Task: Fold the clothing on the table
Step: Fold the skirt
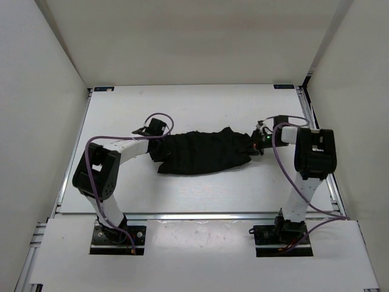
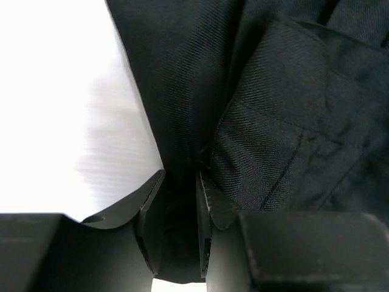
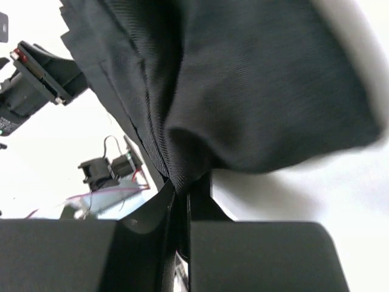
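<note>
The right end effector [image 3: 182, 196] pinches a bunched fold of black clothing [image 3: 255, 91] above the table [image 3: 346, 201].

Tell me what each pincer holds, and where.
Only the right holds the clothing: left pincer is part open around its left edge, right pincer pinches its right end.

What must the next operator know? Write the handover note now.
Left pincer: part open around the left end of the clothing.
Right pincer: shut on its right end.
Clothing: bunched in a crumpled strip across the middle of the table, between the two pincers.
Done: right end gripped.
Left: no neat fold shows yet; spread it out and fold it.
</note>
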Motion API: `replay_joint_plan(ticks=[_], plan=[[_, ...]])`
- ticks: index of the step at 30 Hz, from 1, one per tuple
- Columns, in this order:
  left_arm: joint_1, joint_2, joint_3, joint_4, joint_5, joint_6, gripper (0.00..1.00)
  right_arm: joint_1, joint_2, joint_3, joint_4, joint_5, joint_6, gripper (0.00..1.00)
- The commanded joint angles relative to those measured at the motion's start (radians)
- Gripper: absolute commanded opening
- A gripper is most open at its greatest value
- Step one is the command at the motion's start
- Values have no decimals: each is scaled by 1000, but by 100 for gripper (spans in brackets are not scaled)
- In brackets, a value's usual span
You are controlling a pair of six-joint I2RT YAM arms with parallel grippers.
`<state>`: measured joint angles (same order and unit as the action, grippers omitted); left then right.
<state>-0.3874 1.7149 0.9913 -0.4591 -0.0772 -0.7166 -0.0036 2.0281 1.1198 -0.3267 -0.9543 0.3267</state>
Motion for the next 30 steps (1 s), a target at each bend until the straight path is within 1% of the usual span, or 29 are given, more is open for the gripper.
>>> replay_joint_plan(ticks=[1, 2, 4, 5, 7, 9, 11, 12, 13, 15, 16, 18, 20, 21, 22, 24, 26, 30], plan=[[-76, 72, 72, 22, 74, 0, 36, -47, -181, -60, -101, 106, -43, 0], [-90, 98, 104, 17, 73, 3, 36, -52, -224, -96, -123, 145, -48, 0], [-93, 132, 148, -6, 73, 5, 35, -50, -284, -165, -107, 178, -40, 0], [-96, 137, 173, -9, 77, 5, 36, -46, -301, -211, -89, 192, -20, 1], [-84, 118, 217, -56, 45, -3, 36, -42, -350, -297, -52, 207, 23, 0], [-48, 71, 272, -75, 31, -18, 37, -41, -368, -334, 0, 200, 52, 0], [-21, -12, 322, -92, 25, -32, 38, -30, -370, -344, 12, 207, 55, 0], [-24, -43, 360, -99, 21, -32, 40, -38, -359, -342, 12, 210, 55, 0], [-24, -52, 377, -128, 8, -41, 39, -38, -355, -338, 11, 218, 55, 0], [-31, -64, 464, -156, 10, -43, 39, -42, -347, -328, 11, 222, 52, 1], [-44, -70, 475, -150, 23, -46, 39, -44, -348, -327, 9, 241, 52, 0], [-57, -84, 452, -104, 117, -75, 37, -52, -358, -318, 0, 273, 52, 0], [-74, -96, 374, 21, 204, -125, 36, -56, -370, -318, -14, 316, 61, 0], [-90, -87, 304, 86, 256, -154, 35, -58, -385, -316, -9, 363, 70, 0], [-96, -71, 284, 114, 278, -174, 34, -61, -387, -318, -6, 382, 78, 0], [-114, -37, 230, 209, 376, -219, 32, -71, -404, -322, 9, 397, 94, 0], [-130, 3, 198, 256, 416, -257, 28, -81, -379, -298, 0, 390, 86, 0], [-146, 95, 199, 341, 448, -306, 23, -78, -329, -255, -9, 380, 86, 0]])
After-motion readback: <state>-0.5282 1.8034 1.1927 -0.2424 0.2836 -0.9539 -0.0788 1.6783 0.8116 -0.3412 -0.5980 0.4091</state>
